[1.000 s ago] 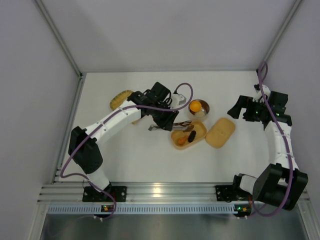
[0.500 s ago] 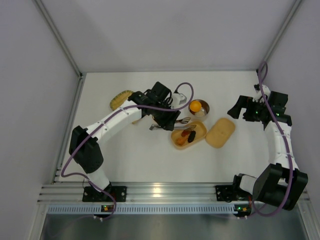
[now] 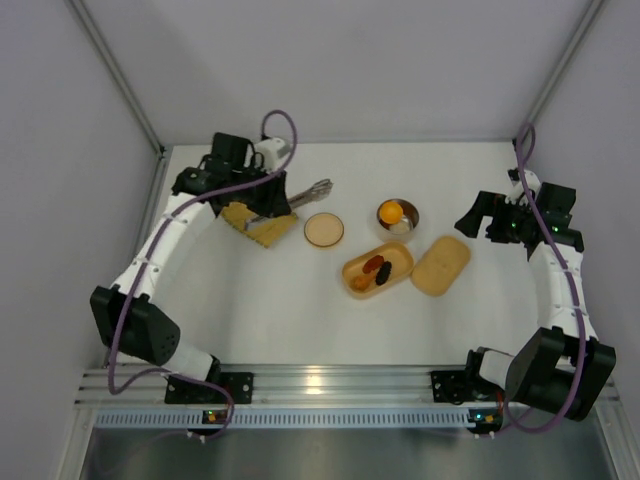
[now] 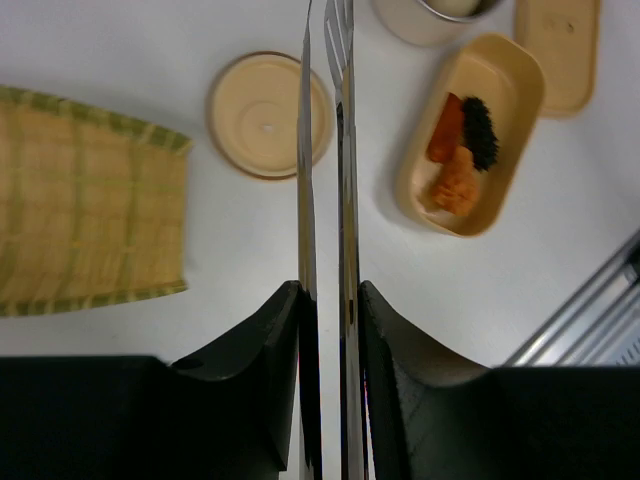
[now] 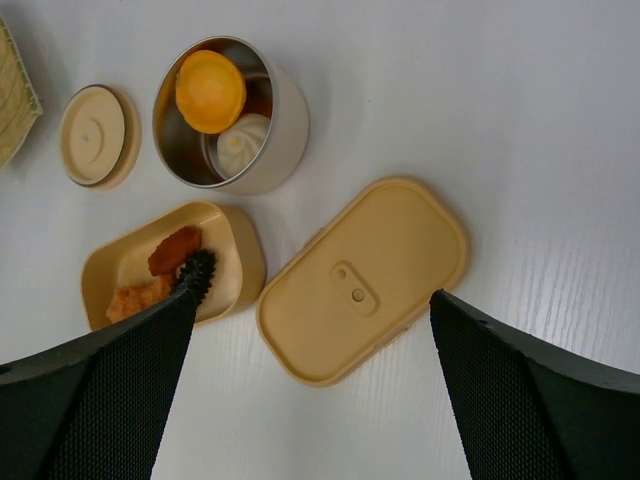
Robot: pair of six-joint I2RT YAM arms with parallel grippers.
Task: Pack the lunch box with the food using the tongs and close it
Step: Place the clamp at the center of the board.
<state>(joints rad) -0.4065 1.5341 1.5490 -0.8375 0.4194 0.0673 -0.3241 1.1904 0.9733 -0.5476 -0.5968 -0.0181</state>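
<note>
The tan-orange lunch box (image 3: 377, 270) lies open mid-table with three pieces of food in it: one orange (image 4: 447, 128), one dark and bristly (image 4: 480, 118), one orange-yellow (image 4: 455, 180). Its flat lid (image 3: 441, 265) rests on the table just right of it. My left gripper (image 3: 268, 203) is at the back left, shut on the silver tongs (image 3: 310, 190). The tongs' arms (image 4: 325, 150) run nearly together and hold nothing at their tips. My right gripper (image 3: 478, 218) hangs open at the right, just past the lid (image 5: 365, 280) and the box (image 5: 170, 265).
A woven yellow tray (image 3: 265, 230) lies under the left gripper. A round tan lid (image 3: 323, 229) sits between the tray and the box. A steel bowl (image 3: 398, 215) behind the box holds an orange piece (image 5: 210, 90) and a white one (image 5: 243, 143).
My left arm has swung from over the lunch box back to the left, above the woven tray, keeping the tongs. A piece was left in the box. The right arm is unmoved.
</note>
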